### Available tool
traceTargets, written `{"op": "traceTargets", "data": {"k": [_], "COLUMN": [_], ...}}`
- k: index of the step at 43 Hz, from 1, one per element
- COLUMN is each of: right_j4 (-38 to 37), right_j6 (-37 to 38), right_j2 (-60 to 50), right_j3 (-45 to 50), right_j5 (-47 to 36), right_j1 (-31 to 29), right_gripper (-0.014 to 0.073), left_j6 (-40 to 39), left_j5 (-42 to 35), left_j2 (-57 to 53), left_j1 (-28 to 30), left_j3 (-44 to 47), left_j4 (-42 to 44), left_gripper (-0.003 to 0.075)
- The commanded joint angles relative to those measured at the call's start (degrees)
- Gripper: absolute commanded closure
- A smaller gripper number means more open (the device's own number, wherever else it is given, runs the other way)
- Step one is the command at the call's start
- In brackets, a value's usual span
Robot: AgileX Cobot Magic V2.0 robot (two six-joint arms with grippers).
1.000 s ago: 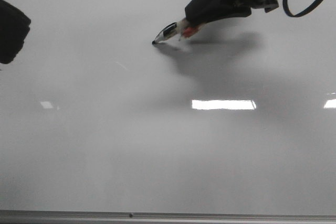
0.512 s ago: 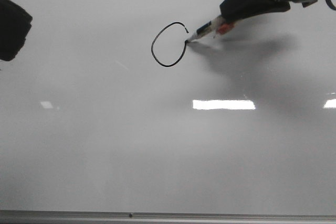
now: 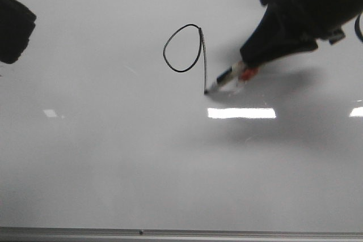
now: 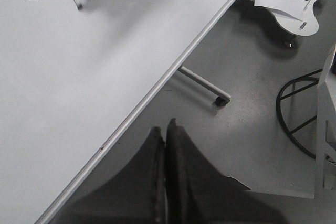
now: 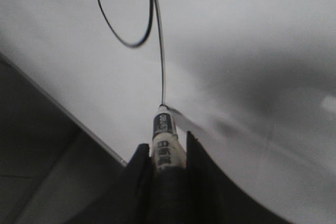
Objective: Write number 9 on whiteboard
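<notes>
The whiteboard (image 3: 113, 157) fills the front view, with a grey edge strip along its near side. On it is the number 9 (image 3: 203, 60), a black oval loop with a long straight tail; it also shows in the right wrist view (image 5: 157, 35). My right gripper (image 3: 245, 66) is shut on a marker pen (image 3: 224, 77), whose tip touches the board at the tail's lower end. The pen sits between the fingers in the right wrist view (image 5: 164, 148). My left gripper (image 4: 164, 129) is shut and empty, off the board's edge (image 4: 173, 72), above the floor.
The left arm's dark bulk (image 3: 14, 26) hangs over the board's left side. Bright light reflections (image 3: 241, 113) lie on the board. In the left wrist view a board stand leg (image 4: 205, 85), a white base (image 4: 289, 1) and black cables (image 4: 294, 114) are on the floor.
My right gripper drew the oval loop, then moved down toward the near edge, drawing the tail of the 9. The left arm has not moved.
</notes>
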Motion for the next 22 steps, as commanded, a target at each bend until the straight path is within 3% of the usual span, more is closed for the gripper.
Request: {"op": "traceTargets", "data": {"k": [1,9,12,16,19,22], "right_j4": [0.3,0.4,0.4,-0.4,-2.3,-4.4], "right_j6": [-0.2,-0.4,-1.3,-3.4,-3.9,-3.8], "right_j2": [0.3,-1.7,-4.3,-7.7,-9.1,-9.9], "right_j3": [0.8,1.8,1.1,-1.1,-3.4,-5.7], "right_j5": [-7.2,-0.9,4.6,13.9,20.8,25.0], "right_j1": [1.5,2.1,2.4,3.1,4.1,5.7], "right_gripper": [0.0654,0.0654,0.0654,0.0654,0.0654,0.0654], "left_j6": [-0.4,-0.4,-0.3,-0.1,0.1,0.2], "left_j5": [-1.3,-1.0,0.3,0.8,1.0,2.2], "left_j2": [-0.7,-0.7,-0.7,-0.6,0.2,2.1], "left_j1": [0.2,0.2,0.2,0.0,0.0,-0.6], "left_j3": [-1.4,-1.4,-1.6,-2.2,-3.6,-5.9], "left_j4": [-3.5,-3.5,-3.3,-2.7,-1.9,-0.7], "left_gripper": [0.0739,0.0734,0.0685,0.0509,0.0286,0.0129]}}
